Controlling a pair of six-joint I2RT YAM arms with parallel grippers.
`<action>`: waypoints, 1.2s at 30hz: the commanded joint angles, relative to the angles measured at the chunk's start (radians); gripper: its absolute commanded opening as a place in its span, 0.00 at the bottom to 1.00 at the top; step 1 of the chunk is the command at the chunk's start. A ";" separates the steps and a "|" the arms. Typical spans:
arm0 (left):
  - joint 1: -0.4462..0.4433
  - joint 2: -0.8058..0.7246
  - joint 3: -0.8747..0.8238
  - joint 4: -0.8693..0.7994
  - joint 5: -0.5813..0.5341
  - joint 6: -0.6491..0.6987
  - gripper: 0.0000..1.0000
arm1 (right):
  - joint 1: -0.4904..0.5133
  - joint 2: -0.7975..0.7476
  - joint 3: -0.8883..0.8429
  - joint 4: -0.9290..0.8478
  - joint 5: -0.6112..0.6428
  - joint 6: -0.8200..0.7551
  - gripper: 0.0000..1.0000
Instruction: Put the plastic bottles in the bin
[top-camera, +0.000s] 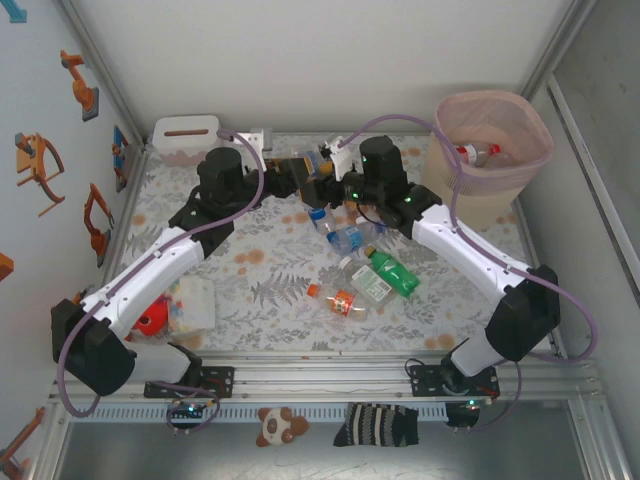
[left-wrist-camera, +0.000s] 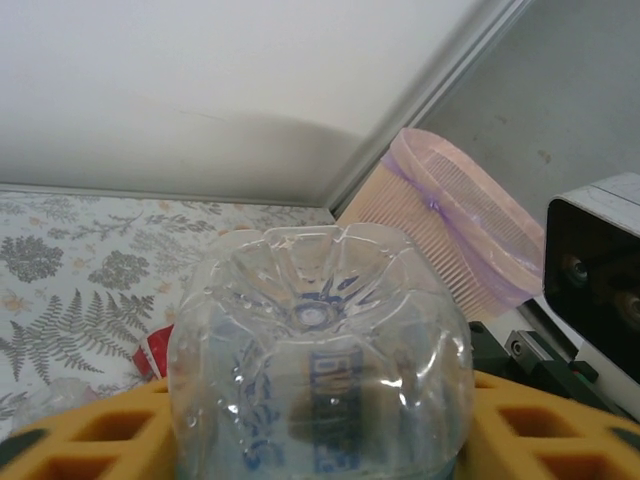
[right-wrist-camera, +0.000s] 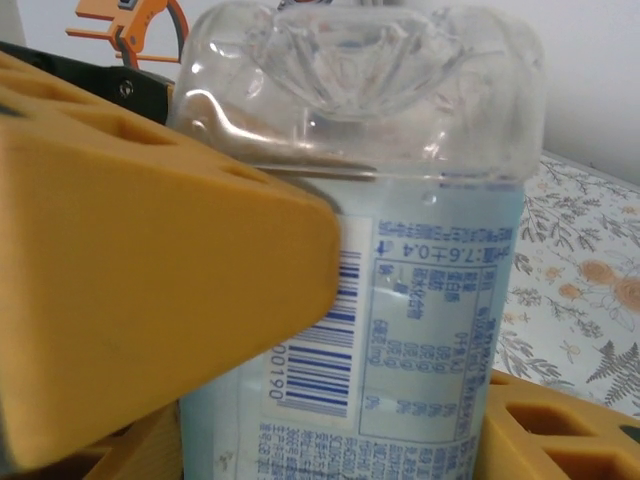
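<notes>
Clear bottle (left-wrist-camera: 320, 370) held up near the back middle of the fern-print surface (top-camera: 262, 300), between both arms. Right jaws half open, closed on its labelled side (right-wrist-camera: 420, 300). Left jaws half open, fingers (left-wrist-camera: 70, 440) flanking its base; cannot tell whether they press. Bin (top-camera: 535, 130) stands far right with more than one bottle (top-camera: 480, 153) inside; a loose cluster of bottles (top-camera: 365, 275) lies mid-surface.
</notes>
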 joint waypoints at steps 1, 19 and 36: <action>0.004 -0.062 0.010 -0.056 -0.048 0.001 0.65 | 0.000 -0.023 0.043 0.006 0.035 0.027 0.55; 0.069 0.003 0.176 -0.291 -0.051 0.047 0.79 | -0.121 -0.116 0.181 -0.249 0.286 0.196 0.51; 0.077 0.166 0.271 -0.222 0.019 0.039 0.78 | -0.618 -0.127 0.275 -0.299 0.500 0.595 0.43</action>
